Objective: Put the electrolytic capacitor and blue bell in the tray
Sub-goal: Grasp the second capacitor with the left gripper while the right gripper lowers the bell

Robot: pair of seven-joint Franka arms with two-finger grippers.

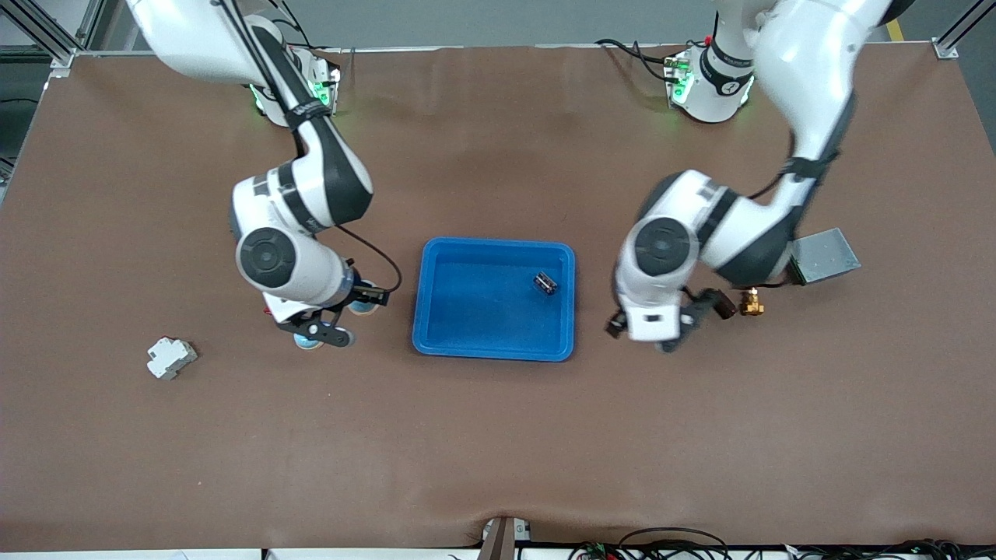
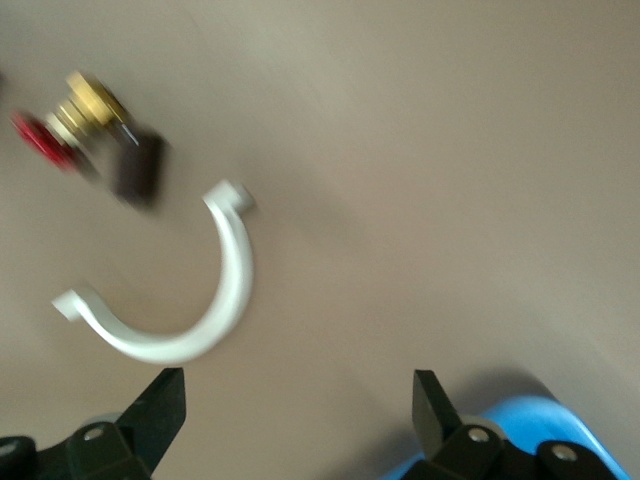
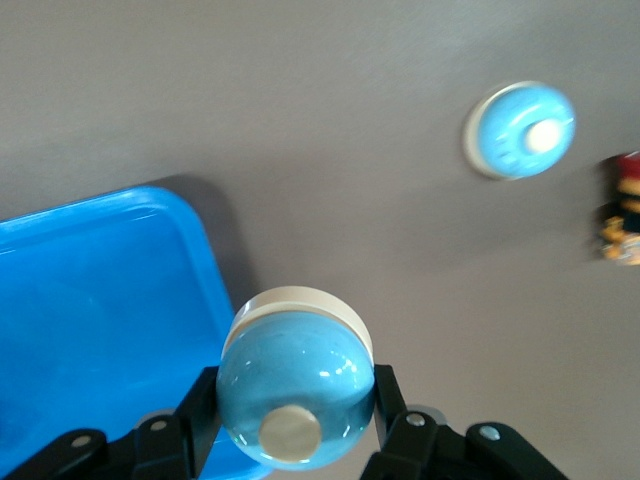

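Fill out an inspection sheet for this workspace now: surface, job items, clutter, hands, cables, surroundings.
Surface: brown mat on the table, slightly rippled at its front edge.
Job's things: blue tray mid-table; capacitor lying inside it; blue bell held beside the tray; second blue bell on the mat.
Clutter: white block toward the right arm's end; grey box, brass and red part and white curved clip toward the left arm's end.
Hands: left hand open, over the mat by the white clip, beside the tray; right hand shut on the bell.
Cables: bundle along the front edge.
Surroundings: aluminium frame posts.
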